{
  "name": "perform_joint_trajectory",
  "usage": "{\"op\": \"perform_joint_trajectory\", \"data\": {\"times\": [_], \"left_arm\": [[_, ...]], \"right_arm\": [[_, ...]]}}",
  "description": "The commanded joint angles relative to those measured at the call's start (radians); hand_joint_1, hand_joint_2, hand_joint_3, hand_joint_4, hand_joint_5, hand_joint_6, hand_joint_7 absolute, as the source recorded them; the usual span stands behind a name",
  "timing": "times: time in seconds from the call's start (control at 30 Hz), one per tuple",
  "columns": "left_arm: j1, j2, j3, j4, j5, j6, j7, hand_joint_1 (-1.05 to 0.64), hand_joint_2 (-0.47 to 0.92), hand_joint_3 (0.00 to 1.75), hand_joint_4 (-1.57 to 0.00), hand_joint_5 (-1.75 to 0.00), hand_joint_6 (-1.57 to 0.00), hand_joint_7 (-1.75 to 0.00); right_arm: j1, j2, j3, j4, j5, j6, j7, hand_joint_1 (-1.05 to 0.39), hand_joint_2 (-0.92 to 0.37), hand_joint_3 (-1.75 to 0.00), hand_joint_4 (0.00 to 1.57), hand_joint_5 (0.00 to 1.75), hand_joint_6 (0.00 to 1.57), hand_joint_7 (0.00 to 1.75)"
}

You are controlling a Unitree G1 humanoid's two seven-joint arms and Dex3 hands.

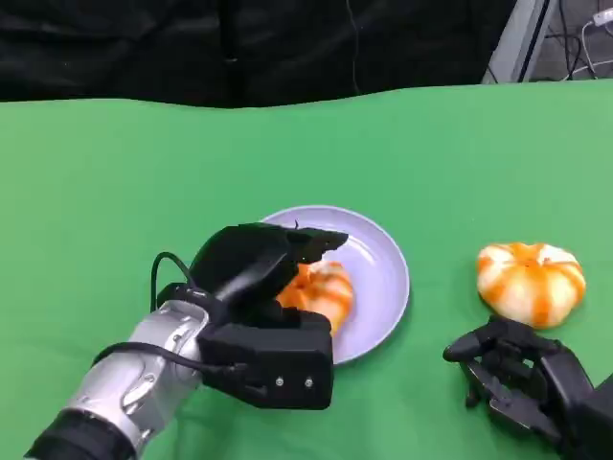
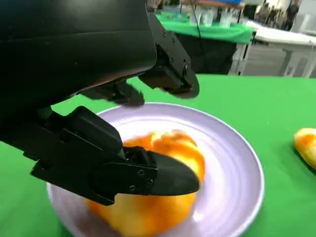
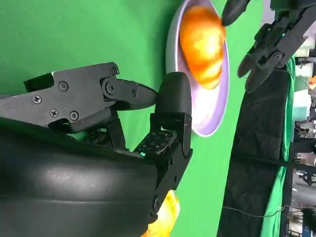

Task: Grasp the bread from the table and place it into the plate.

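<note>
An orange-and-white bread (image 1: 324,293) lies on the pale lilac plate (image 1: 381,261) near the table's middle. My left hand (image 1: 257,270) hovers over the plate's near-left side, its fingers spread above and beside the bread without gripping it. The left wrist view shows the bread (image 2: 190,157) resting on the plate (image 2: 232,173), with the fingers (image 2: 168,74) lifted clear above it. In the right wrist view the bread (image 3: 202,44) sits on the plate (image 3: 217,106), and the left hand's fingers (image 3: 269,44) stand apart from it. My right hand (image 1: 522,374) rests low at the front right, empty.
A second orange-and-white bread (image 1: 532,280) lies on the green cloth (image 1: 144,192) to the right of the plate, just beyond my right hand. A black backdrop borders the table's far edge.
</note>
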Motion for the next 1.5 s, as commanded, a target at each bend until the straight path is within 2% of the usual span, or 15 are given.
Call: {"op": "perform_joint_trajectory", "data": {"times": [0.03, 0.3, 0.47, 0.6, 0.7, 0.93, 1.1, 1.33, 1.47, 1.5], "left_arm": [[0.025, 0.031, 0.021, -0.058, -0.021, 0.023, -0.044, -0.99, 0.92, 0.64, -0.22, 0.0, -0.3, 0.0], [0.112, 0.089, 0.087, -0.282, -0.101, 0.065, -0.18, -1.03, 0.92, 0.68, -0.3, -0.03, -0.32, -0.01], [0.214, 0.11, 0.174, -0.42, -0.198, 0.05, -0.199, -0.96, 0.92, 0.67, -0.39, -0.05, -0.37, -0.02], [0.303, 0.102, 0.271, -0.447, -0.325, -0.044, -0.16, -0.91, 0.92, 0.66, -0.48, -0.06, -0.42, -0.03], [0.346, 0.09, 0.326, -0.448, -0.395, -0.094, -0.15, -0.93, 0.92, 0.67, -0.53, -0.06, -0.45, -0.03], [0.375, 0.081, 0.424, -0.228, -0.587, -0.404, -0.177, -0.84, 0.92, 0.6, -0.59, -0.04, -0.5, -0.03], [0.377, 0.079, 0.464, -0.022, -0.736, -0.624, -0.276, -0.77, 0.92, 0.62, -0.61, -0.03, -0.54, -0.03], [0.352, 0.066, 0.488, 0.066, -0.779, -0.707, -0.341, -0.76, 0.92, 0.62, -0.62, -0.02, -0.54, -0.02], [0.406, 0.033, 0.554, 0.179, -1.06, -0.768, -0.556, -0.68, 0.92, 0.57, -0.69, -0.04, -0.58, -0.03], [0.412, 0.025, 0.58, 0.198, -1.114, -0.747, -0.604, -0.68, 0.92, 0.56, -0.7, -0.04, -0.58, -0.03]], "right_arm": [[0.016, -0.007, 0.0, 0.013, -0.006, 0.029, 0.0, -0.25, -0.92, -0.47, 0.63, 1.74, 0.76, 1.0], [0.012, -0.009, -0.003, 0.027, -0.005, 0.015, 0.004, -0.25, -0.92, -0.47, 0.65, 1.74, 0.76, 0.99], [0.01, -0.01, 0.0, 0.026, -0.012, 0.017, -0.006, -0.25, -0.92, -0.47, 0.66, 1.75, 0.77, 1.0], [0.012, -0.012, 0.004, 0.026, -0.021, 0.008, -0.014, -0.25, -0.92, -0.47, 0.65, 1.75, 0.77, 1.0], [0.01, -0.014, 0.002, 0.029, -0.02, 0.007, -0.013, -0.26, -0.92, -0.46, 0.65, 1.75, 0.77, 1.0], [0.006, -0.015, -0.002, 0.035, -0.013, 0.009, -0.007, -0.26, -0.92, -0.46, 0.65, 1.74, 0.77, 1.01], [0.005, -0.016, -0.004, 0.036, -0.01, 0.012, -0.002, -0.25, -0.92, -0.46, 0.65, 1.74, 0.77, 1.01], [0.006, -0.016, -0.005, 0.035, -0.009, 0.013, 0.0, -0.25, -0.92, -0.47, 0.65, 1.75, 0.77, 1.02], [0.012, -0.018, -0.004, 0.027, -0.012, 0.015, -0.007, -0.26, -0.92, -0.46, 0.64, 1.74, 0.76, 1.02], [0.011, -0.018, -0.005, 0.027, -0.01, 0.015, -0.004, -0.26, -0.92, -0.46, 0.64, 1.73, 0.76, 1.02]]}}
